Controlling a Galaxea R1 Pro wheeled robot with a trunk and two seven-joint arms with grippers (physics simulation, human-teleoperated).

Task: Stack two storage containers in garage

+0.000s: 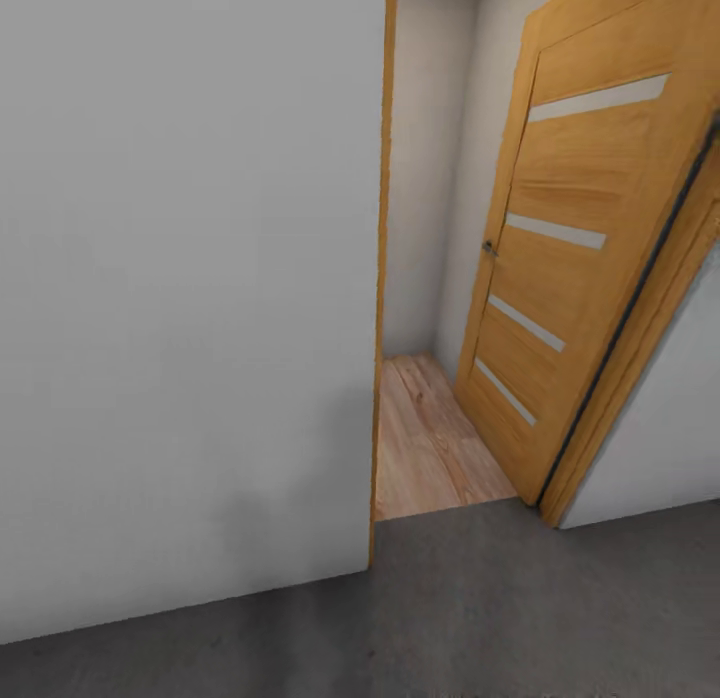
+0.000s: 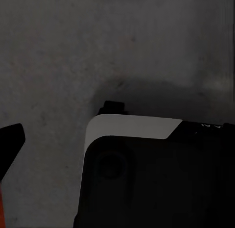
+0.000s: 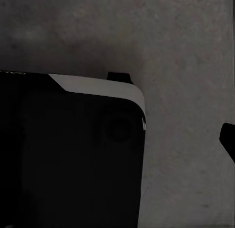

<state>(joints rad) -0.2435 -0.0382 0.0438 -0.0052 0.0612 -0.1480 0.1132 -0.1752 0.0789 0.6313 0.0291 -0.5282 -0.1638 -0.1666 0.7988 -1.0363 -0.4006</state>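
Grey concrete floor (image 1: 480, 598) near, open orange door (image 1: 560, 278) far right, wood planks (image 1: 425, 438) beyond; no container visible, so bearing unknown; pincer states can't tell.

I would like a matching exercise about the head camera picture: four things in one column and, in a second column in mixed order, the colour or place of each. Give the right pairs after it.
Things:
1. door
2. wall
3. concrete floor
4. wood-plank floor

Descriptions:
A. dark grey, nearest the camera
B. plain white, at the left of the picture
C. orange wood with pale horizontal strips, standing open
D. light wood, seen beyond the doorway

Pairs: 1-C, 2-B, 3-A, 4-D
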